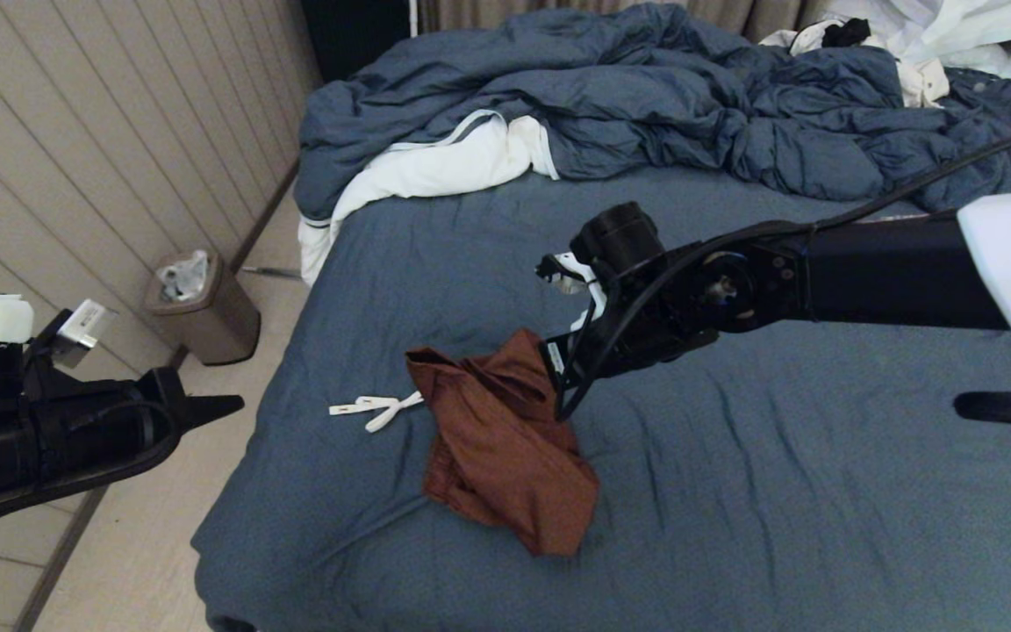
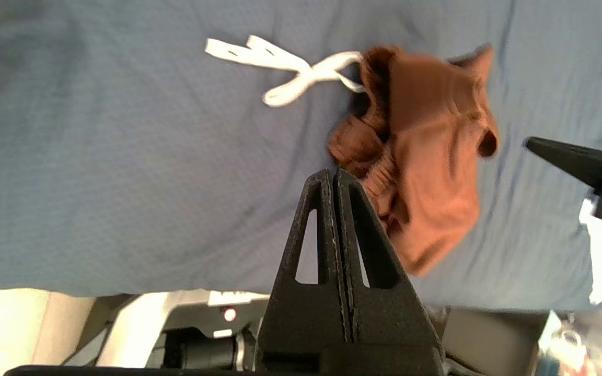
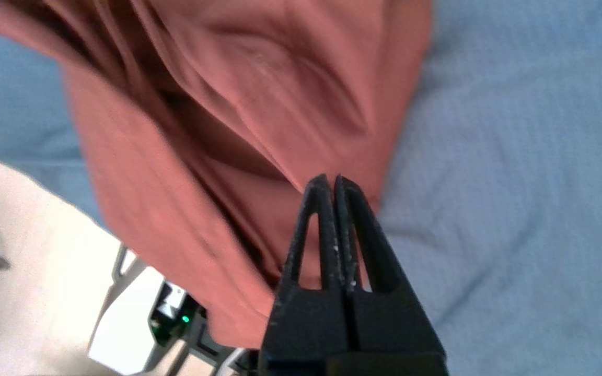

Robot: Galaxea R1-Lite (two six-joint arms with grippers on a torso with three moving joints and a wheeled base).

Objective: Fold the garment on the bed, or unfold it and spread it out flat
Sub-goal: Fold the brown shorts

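Your right gripper (image 1: 565,405) has its 2 black fingers pinched tight together on a fold of the rust-brown shorts of thin smooth fabric (image 1: 505,448), right at the edge nearest the arm, and you can see from the right wrist view how the cloth fans away from that pinch point in long creases. That hold makes sense: grab 1 edge, lift, and let the rest of the garment drape open under its own weight. The shorts sit near the middle-front of the big bed with its wrinkled slate-blue sheet (image 1: 777,491), slumped on the sheet in a loose heap. Their long axis runs from the gathered waistband end, up and toward your left, down to the lower corner nearer the foot of the bed. The white flat drawstring (image 1: 376,408) trails out from the waistband across the sheet toward the left edge of the bed. Your left gripper (image 1: 211,405) is clenched on nothing, parked off the left side of the bed above the floor, clear of the cloth. I'd judge the spread is barely begun, and a 2nd corner wants holding.
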